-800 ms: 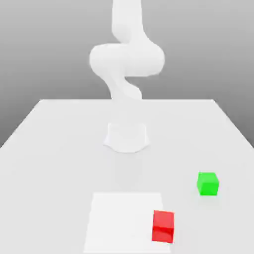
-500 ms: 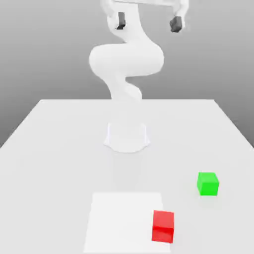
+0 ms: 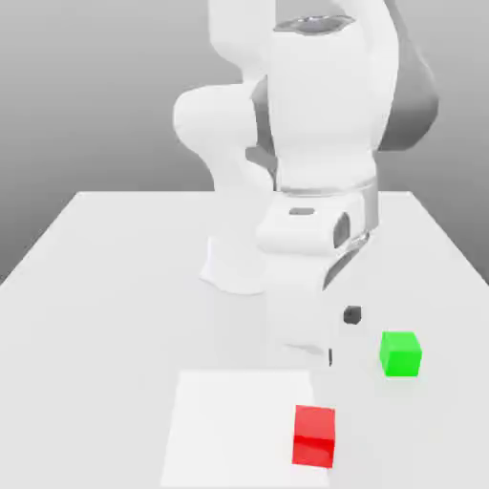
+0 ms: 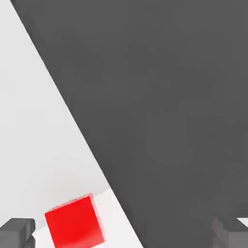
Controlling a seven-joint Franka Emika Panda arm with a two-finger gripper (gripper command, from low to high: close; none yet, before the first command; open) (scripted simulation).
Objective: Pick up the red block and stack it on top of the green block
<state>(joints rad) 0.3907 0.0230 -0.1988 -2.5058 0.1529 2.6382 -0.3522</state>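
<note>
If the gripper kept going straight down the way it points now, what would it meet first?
Probably the white patch on the table, or the red block at that patch's edge. In the hand view the block lies beside one of the open fingers, not centred between them, so depth leaves it unclear.

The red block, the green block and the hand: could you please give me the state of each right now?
red block: resting on the table, on the paler square patch, not gripped.
green block: resting on the table, apart from the red block, nothing on top.
hand: open, holding nothing, fingers spread wide with the red block between them in the hand view.
</note>
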